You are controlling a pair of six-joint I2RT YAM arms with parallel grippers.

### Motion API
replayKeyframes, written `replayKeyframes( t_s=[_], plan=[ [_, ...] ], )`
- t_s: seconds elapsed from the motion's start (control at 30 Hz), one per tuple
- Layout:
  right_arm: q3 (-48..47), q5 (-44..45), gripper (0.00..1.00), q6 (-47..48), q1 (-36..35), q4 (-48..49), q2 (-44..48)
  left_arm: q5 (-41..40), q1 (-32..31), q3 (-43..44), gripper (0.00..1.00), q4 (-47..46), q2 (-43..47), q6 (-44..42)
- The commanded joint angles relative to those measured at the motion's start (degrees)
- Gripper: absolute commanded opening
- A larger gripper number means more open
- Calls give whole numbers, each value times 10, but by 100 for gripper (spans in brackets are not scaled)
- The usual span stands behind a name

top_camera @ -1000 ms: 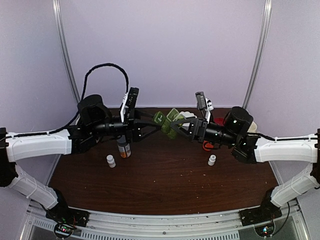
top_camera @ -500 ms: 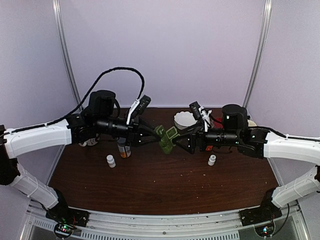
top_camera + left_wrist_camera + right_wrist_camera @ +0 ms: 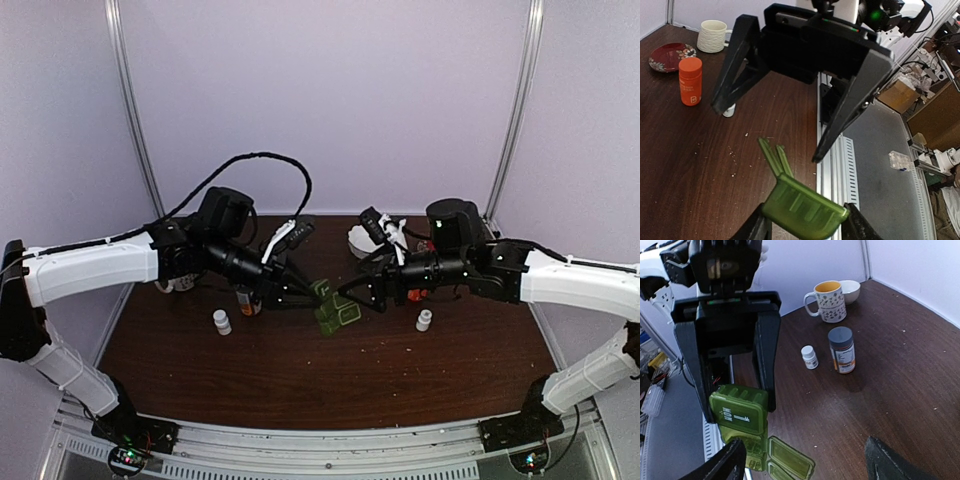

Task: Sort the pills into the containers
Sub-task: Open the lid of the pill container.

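Translucent dark-green ribbed plastic pill box [image 3: 802,207], two hinged lids hanging open, pinched in left gripper [image 3: 739,407] jaws over the middle of the glossy brown wood-grain bench [image 3: 300,380]. Right gripper [image 3: 767,132] jaws spread, facing it. Embossed lid mark unreadable.

A grey-capped bottle [image 3: 841,350] stands upright on the dark wooden table [image 3: 900,390], with a white bottle [image 3: 810,357] just beside it. Behind them a spotted mug [image 3: 830,301] sits next to a bowl [image 3: 852,289]. Across the table, an orange bottle [image 3: 690,81] stands near a red plate [image 3: 671,55] and a ribbed cup [image 3: 712,36].
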State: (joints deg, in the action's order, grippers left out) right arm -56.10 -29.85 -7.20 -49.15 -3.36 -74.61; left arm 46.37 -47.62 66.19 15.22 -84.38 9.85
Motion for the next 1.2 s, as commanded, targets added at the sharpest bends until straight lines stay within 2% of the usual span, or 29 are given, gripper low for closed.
replayKeyframes(
  t_s=[0.0, 0.17, 0.37, 0.83, 1.03, 1.17],
  plan=[
    [-22, -92, 85, 28, -3, -27, -17, 63, 4, 23, 30, 10, -1, -28],
    [-28, -139, 76, 28, -3, -29, -27, 72, 4, 23, 30, 13, 0, -32],
    [-37, -156, 60, 25, -4, -35, -42, 71, 3, 25, 29, 8, -6, -28],
    [-48, -147, 33, 11, -10, -33, -72, 20, 4, 33, 28, 6, -22, -16],
    [-50, -138, 31, 6, -14, -30, -81, 5, 3, 28, 28, -10, -9, -10],
    [-54, -132, 24, -1, -15, -25, -88, 7, 3, 27, 28, -16, -8, -8]
  ],
)
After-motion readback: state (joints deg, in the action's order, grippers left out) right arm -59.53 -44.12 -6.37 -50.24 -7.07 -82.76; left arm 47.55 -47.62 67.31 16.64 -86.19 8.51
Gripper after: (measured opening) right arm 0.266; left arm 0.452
